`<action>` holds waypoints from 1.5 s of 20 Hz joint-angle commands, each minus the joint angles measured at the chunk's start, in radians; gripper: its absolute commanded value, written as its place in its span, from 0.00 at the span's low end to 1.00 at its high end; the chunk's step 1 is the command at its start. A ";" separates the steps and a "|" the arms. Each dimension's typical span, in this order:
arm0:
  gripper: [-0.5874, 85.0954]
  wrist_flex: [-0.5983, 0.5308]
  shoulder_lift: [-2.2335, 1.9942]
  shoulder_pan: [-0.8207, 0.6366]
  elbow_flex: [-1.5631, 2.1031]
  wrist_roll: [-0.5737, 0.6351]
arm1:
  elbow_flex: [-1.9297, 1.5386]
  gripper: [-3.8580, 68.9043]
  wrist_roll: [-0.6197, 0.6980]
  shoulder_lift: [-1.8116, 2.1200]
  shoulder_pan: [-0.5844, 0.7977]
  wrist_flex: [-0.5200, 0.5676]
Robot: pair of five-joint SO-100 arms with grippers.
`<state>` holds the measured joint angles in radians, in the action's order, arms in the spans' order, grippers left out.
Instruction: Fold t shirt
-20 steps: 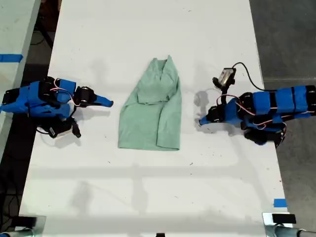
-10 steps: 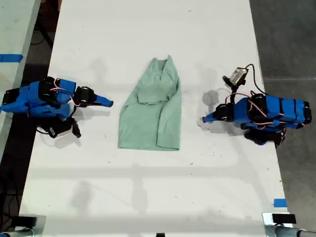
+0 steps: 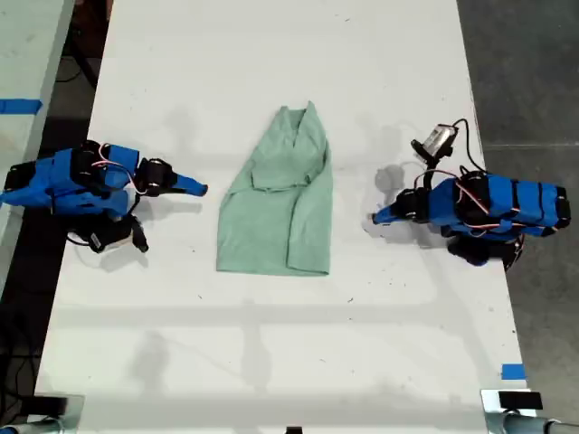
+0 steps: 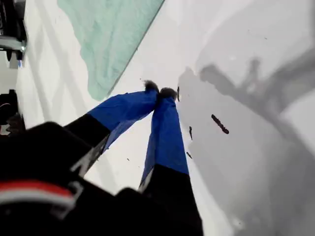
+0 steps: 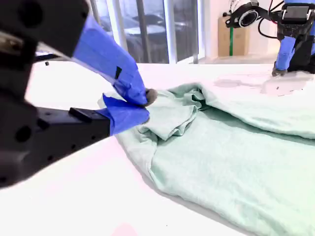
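Note:
The pale mint-green t shirt (image 3: 280,199) lies flat at the middle of the white table (image 3: 271,362), folded lengthwise into a narrow shape with its neck toward the far end. My first gripper (image 3: 378,217) rests at the exterior view's right, shut and empty, a short gap from the shirt's edge. In its wrist view the blue fingertips (image 4: 160,92) meet, with the t shirt (image 4: 108,34) beyond them. My second gripper (image 3: 201,189) sits at the exterior view's left, shut, just short of the cloth. Its wrist view shows the gripper (image 5: 143,105) in front of the rumpled t shirt (image 5: 236,147).
A blue tape mark (image 3: 512,372) sits near the table's edge at the exterior view's lower right, with dark floor beyond. A second pale table (image 3: 27,54) with blue tape (image 3: 20,106) stands at the exterior view's left. The first arm (image 5: 290,39) shows across the shirt.
The first arm has drawn back toward the exterior view's right, folding in, and its gripper tip moved slightly away from the shirt. The second arm and the shirt have stayed still.

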<state>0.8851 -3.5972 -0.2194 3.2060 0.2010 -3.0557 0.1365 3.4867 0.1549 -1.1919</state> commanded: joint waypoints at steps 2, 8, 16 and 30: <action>0.01 0.002 -0.006 0.005 0.002 0.003 | -0.060 0.07 -0.014 0.017 0.009 -0.009; 0.01 0.002 -0.006 0.005 0.002 0.003 | -0.060 0.07 -0.023 0.017 0.009 -0.012; 0.01 0.002 -0.006 0.006 0.002 0.003 | -0.060 0.07 -0.028 0.017 0.011 -0.015; 0.01 0.002 -0.006 0.006 0.002 0.002 | -0.060 0.07 -0.031 0.017 0.011 -0.017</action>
<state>0.8851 -3.5972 -0.2194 3.2060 0.2010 -3.0557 0.1135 3.4867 0.1580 -1.2042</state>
